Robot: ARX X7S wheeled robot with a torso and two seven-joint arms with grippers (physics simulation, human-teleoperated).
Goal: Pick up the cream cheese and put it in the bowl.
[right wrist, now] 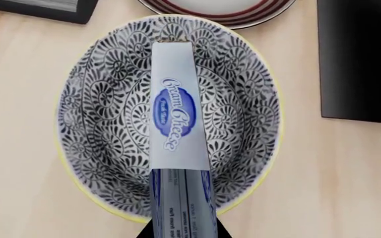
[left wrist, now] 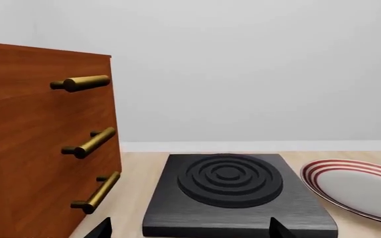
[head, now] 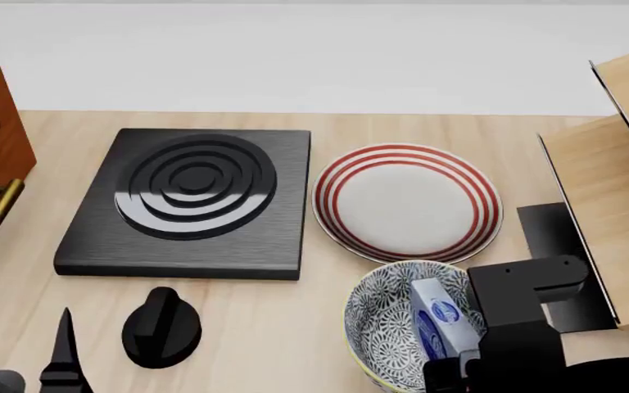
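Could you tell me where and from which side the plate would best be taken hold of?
Probably at its rim. The plate lies flat on the table, shallow and too broad to span, so a pinch across the raised red-striped edge suits it. Its far edge looks most open: the stove flanks one side, the bowl crowds its near edge, and the right gripper is there.
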